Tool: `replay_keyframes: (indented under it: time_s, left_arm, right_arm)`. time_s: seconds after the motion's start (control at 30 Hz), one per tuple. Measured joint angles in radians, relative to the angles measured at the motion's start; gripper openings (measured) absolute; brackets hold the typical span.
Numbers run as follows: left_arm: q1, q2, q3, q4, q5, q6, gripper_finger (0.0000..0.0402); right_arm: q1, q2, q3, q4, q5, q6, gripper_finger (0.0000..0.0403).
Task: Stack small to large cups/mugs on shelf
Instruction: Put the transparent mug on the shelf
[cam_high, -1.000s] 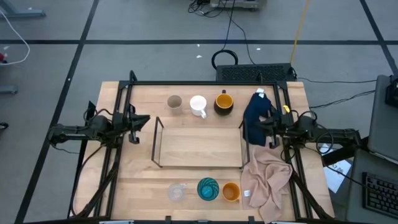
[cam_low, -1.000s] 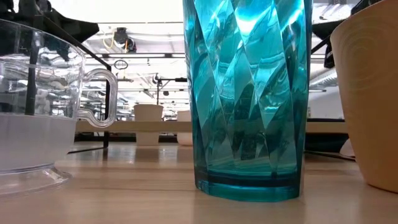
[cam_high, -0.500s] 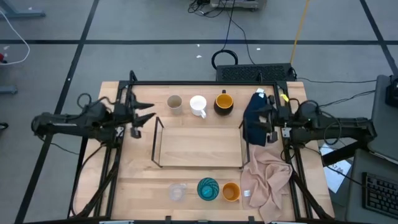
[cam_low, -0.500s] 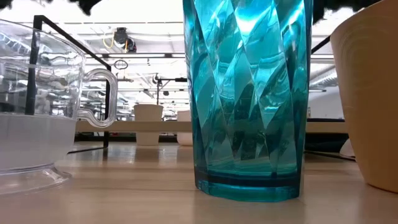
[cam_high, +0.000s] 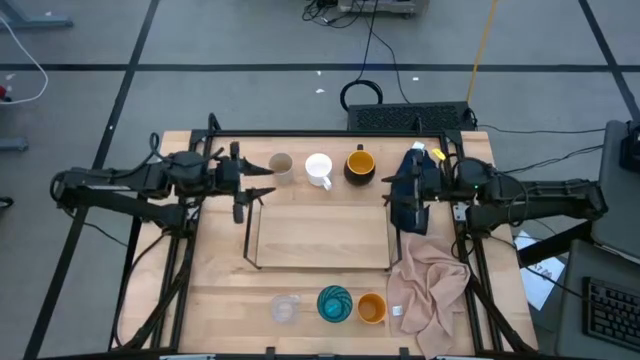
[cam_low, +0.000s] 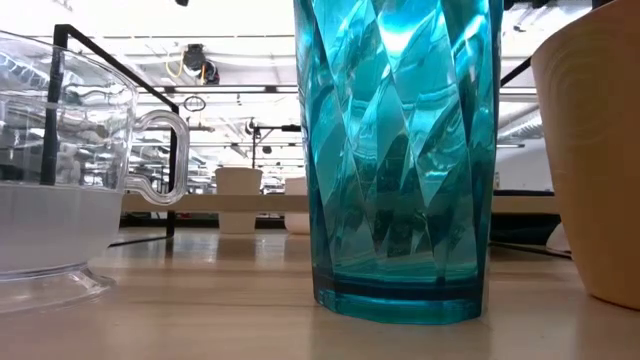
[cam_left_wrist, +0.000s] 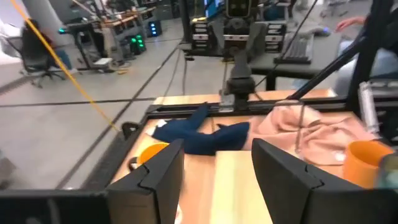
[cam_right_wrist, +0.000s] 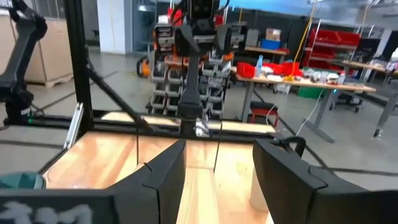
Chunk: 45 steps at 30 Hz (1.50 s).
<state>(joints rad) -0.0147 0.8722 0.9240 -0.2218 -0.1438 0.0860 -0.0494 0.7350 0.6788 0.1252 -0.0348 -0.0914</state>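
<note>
Six cups sit in two rows on the wooden tabletop (cam_high: 215, 300), with the low light-wood shelf with its thin black wire frame (cam_high: 320, 235) bare between them. Along the far edge stand the beige-grey cup (cam_high: 281, 165), the white handled mug (cam_high: 319, 169) and the dark mug with yellow inside (cam_high: 360, 165). Along the near edge stand the clear glass cup (cam_high: 285, 308), the teal patterned cup (cam_high: 334, 303) and the small orange cup (cam_high: 371, 308).

Beside the shelf's right end a dark blue cloth (cam_high: 408, 195) lies bunched, and a pink-beige cloth (cam_high: 430, 290) spreads below it, just beside the orange cup.

The left gripper (cam_high: 262, 181) hovers at the shelf's far left corner, fingers spread and empty, near the beige-grey cup. The right gripper (cam_high: 400, 195) hangs over the blue cloth, fingers apart, holding nothing.
</note>
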Motion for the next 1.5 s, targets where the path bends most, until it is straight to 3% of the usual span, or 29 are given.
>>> replay_keyframes:
  time_s: [0.13,0.33,0.43,0.73,1.0,1.5]
  left_arm:
    - [0.0,0.001,0.0,0.005,0.099,-0.1,0.0191]
    - [-0.046,0.004,0.0,0.159,0.424,-0.334,0.0191]
    - [-0.122,0.016,0.001,0.172,0.472,-0.351,0.0191]
    - [-0.354,0.147,0.0,0.169,0.267,-0.349,0.0191]
    - [-0.433,0.25,0.001,0.057,0.145,-0.474,0.0191]
    - [-0.513,0.562,0.419,-0.613,0.09,-0.617,0.0191]
  right_arm:
    - [0.0,-0.001,0.0,-0.014,0.0,0.0,0.0176]
    - [0.0,-0.005,0.0,-0.035,0.004,0.0,0.0176]
    - [-0.001,-0.006,0.0,-0.033,0.005,-0.002,0.0176]
    - [-0.002,-0.005,0.0,-0.034,0.006,-0.003,0.0176]
    - [-0.002,-0.005,0.0,-0.045,0.007,0.025,0.0176]
    - [-0.002,-0.006,0.0,-0.103,0.007,0.053,0.0176]
